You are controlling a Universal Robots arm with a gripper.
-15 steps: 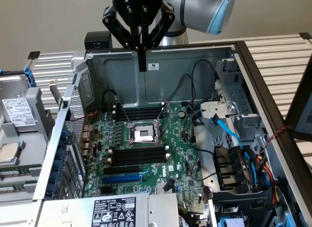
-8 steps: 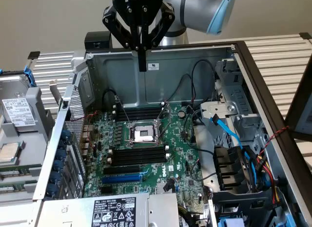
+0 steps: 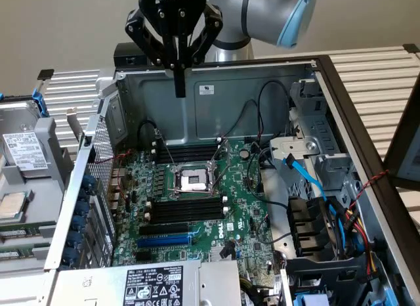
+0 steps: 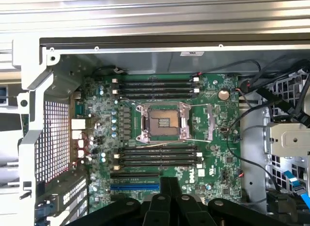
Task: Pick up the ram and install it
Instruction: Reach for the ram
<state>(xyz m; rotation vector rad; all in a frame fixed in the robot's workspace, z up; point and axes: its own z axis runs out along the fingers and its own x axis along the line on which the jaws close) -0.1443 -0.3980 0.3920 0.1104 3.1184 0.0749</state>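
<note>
Black fingers (image 3: 179, 83) pressed together, high above long black memory slots (image 3: 187, 209) lying crosswise below; ram pinched between them? Can't tell.

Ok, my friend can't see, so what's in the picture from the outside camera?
A robot arm's black tool, shut, hangs above an open computer case. Inside lies a green motherboard with a silver processor socket in the middle, long black memory slots on both sides of it and a blue slot nearer the camera.
</note>
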